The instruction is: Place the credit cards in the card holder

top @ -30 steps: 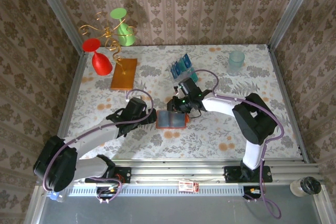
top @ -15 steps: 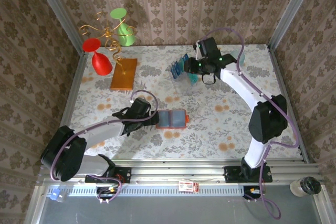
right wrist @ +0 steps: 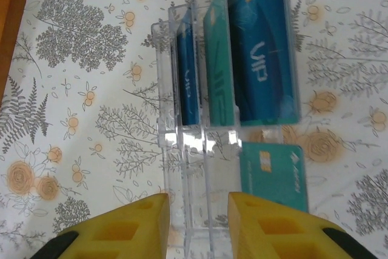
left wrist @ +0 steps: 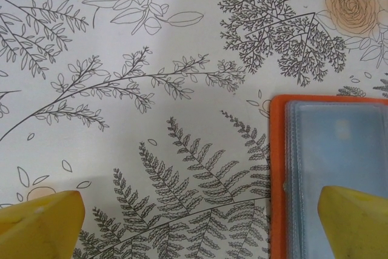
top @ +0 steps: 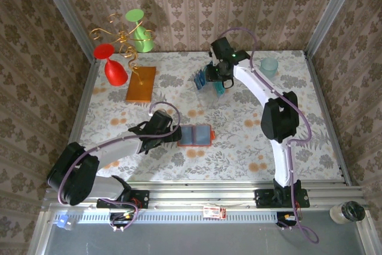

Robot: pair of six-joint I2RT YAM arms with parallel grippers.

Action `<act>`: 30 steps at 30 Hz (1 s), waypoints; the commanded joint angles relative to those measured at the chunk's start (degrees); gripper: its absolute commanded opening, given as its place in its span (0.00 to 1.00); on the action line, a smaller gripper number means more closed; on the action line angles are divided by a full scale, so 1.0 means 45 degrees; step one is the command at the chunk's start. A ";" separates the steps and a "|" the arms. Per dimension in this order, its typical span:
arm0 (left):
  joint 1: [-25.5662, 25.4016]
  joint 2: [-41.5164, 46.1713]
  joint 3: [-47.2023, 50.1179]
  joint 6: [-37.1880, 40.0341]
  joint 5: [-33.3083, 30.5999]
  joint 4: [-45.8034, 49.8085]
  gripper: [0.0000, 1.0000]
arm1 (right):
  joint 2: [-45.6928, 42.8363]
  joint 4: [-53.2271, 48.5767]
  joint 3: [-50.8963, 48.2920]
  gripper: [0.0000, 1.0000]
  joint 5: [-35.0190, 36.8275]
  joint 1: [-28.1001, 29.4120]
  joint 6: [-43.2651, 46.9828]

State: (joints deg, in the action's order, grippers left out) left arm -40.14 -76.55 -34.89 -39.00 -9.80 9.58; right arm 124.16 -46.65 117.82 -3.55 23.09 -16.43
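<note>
Your left hand point(left wrist: 197, 210) is spread wide and low over the counter point(top: 239, 147). One fingertip point(left wrist: 42, 225) is over bare cloth, the other is over the edge of the wallet point(top: 197, 136). It holds nothing. The wallet lies flat and open, near the middle of the counter, with the clear pockets facing up.

Your right hand point(right wrist: 197, 201) is reached out to the far side, at the clear rack point(right wrist: 182, 144). Its fingers are a narrow gap apart, and the rack's slats show through the gap. I can't tell if they touch the rack.

The cards point(right wrist: 264, 47) stand in the rack's slots: two dark blue and one teal. Another teal card point(right wrist: 273, 171) sits lower, just beside the slats. I can't tell if it lies flat on the counter. The rack and the wallet are well apart.
</note>
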 commanded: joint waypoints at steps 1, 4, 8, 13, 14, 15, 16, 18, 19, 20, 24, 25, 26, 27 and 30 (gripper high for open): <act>-0.0049 -0.0173 -0.0536 -0.0082 0.0020 0.0183 1.00 | 0.0720 -0.0648 0.1138 0.30 0.0010 0.0273 0.0415; -0.0048 -0.0286 -0.0693 -0.0068 0.0088 0.0305 1.00 | 0.1400 -0.0704 0.1826 0.28 0.0003 0.0413 0.0451; -0.0016 -0.0356 -0.0911 0.0004 0.0073 0.0573 1.00 | 0.2145 -0.0793 0.2557 0.27 -0.0107 0.0552 0.0448; 0.0130 -0.0254 -0.0975 0.0030 0.0118 0.0633 1.00 | 0.2250 -0.0849 0.2305 0.24 -0.0063 0.0718 0.0427; 0.0141 -0.0233 -0.0976 0.0017 0.0127 0.0643 1.00 | 0.2141 -0.0789 0.2042 0.23 -0.0052 0.0741 0.0430; 0.0164 -0.0234 -0.0976 0.0016 0.0129 0.0636 1.00 | 0.1930 -0.0651 0.1641 0.22 -0.0022 0.0783 0.0429; 0.0179 -0.0234 -0.0976 0.0022 0.0137 0.0634 1.00 | 0.1652 -0.0377 0.1070 0.22 -0.0001 0.0823 0.0430; 0.0175 -0.0245 -0.0959 0.0049 0.0157 0.0602 1.00 | 0.1062 0.0170 -0.0006 0.21 0.0007 0.0864 0.0392; 0.0192 -0.0246 -0.0957 0.0037 0.0167 0.0587 1.00 | 0.0721 0.0510 -0.0605 0.21 0.0008 0.0864 0.0342; 0.0195 -0.0270 -0.0956 0.0049 0.0172 0.0587 1.00 | 0.0516 0.0718 -0.1058 0.21 0.0007 0.0865 0.0309; 0.0201 -0.0327 -0.0937 0.0043 0.0201 0.0528 1.00 | -0.0209 0.1319 -0.2548 0.20 0.0003 0.0865 0.0203; 0.0208 -0.0326 -0.0937 0.0039 0.0206 0.0544 1.00 | -0.0320 0.1415 -0.2809 0.20 0.0024 0.0865 0.0211; 0.0201 -0.0332 -0.0937 0.0046 0.0224 0.0523 1.00 | -0.0442 0.1477 -0.3034 0.20 0.0046 0.0865 0.0213; 0.0208 -0.0332 -0.0928 0.0035 0.0225 0.0508 1.00 | -0.0559 0.1547 -0.3274 0.20 0.0094 0.0865 0.0247; 0.0209 -0.0312 -0.0918 0.0015 0.0206 0.0497 1.00 | -0.0893 0.1632 -0.3809 0.20 0.0246 0.0844 0.0333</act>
State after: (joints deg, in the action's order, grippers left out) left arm -39.59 -77.65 -37.69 -39.00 -9.15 11.14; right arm 122.93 -40.25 102.54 -3.51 26.81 -15.14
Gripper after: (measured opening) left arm 0.999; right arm 0.197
